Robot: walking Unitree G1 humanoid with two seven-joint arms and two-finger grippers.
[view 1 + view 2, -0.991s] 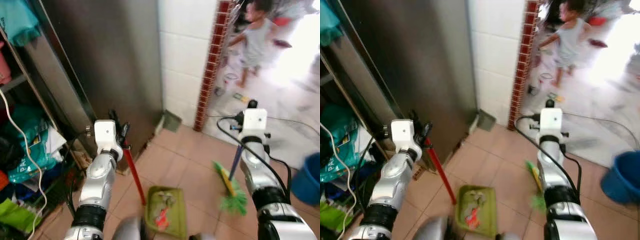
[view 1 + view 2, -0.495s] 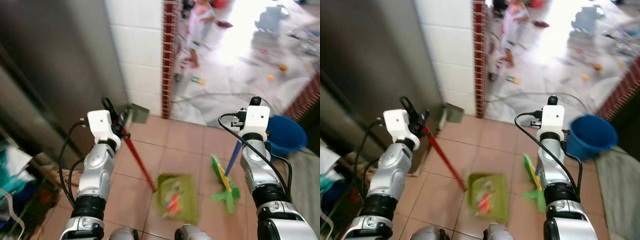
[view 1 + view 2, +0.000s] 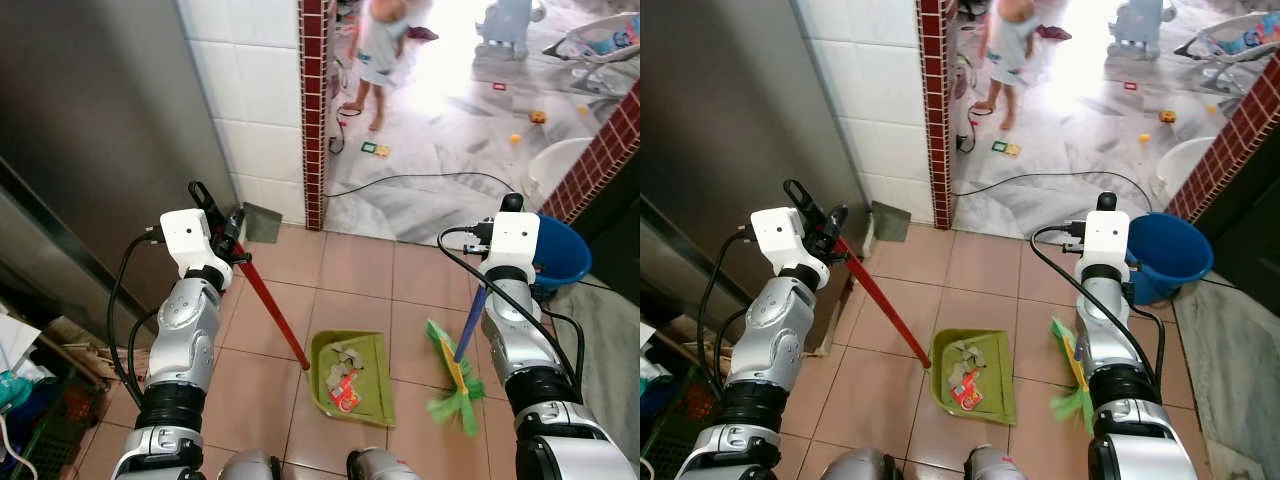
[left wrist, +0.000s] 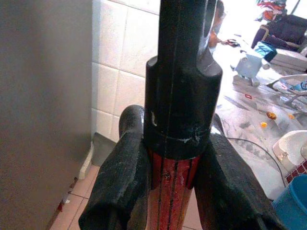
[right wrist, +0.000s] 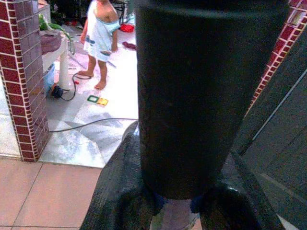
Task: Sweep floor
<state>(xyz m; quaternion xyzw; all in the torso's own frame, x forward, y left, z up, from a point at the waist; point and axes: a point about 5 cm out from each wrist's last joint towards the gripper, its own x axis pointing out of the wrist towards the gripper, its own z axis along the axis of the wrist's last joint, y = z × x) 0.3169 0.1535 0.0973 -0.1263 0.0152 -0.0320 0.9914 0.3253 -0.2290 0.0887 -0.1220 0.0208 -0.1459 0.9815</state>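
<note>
on the tiles, dustpan (image 3: 352,375) below left pincer (image 3: 228,232) clamped on its red handle (image 3: 272,312); right pincer (image 5: 177,211) clamping broom (image 3: 455,372)

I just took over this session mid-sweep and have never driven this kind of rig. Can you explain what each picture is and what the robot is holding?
The two wide pictures come from a stereo camera on the humanoid's head, looking down at its own silver arms. The left gripper is clamped on the red handle of a green dustpan, which sits on the tiled floor with scraps inside. The right gripper grips the blue stick of a green broom standing beside the dustpan. The two close-ups are wrist cameras looking along each gripper's black fingers around those handles. A blue bucket stands to the right, and a person is in the bright room beyond.
</note>
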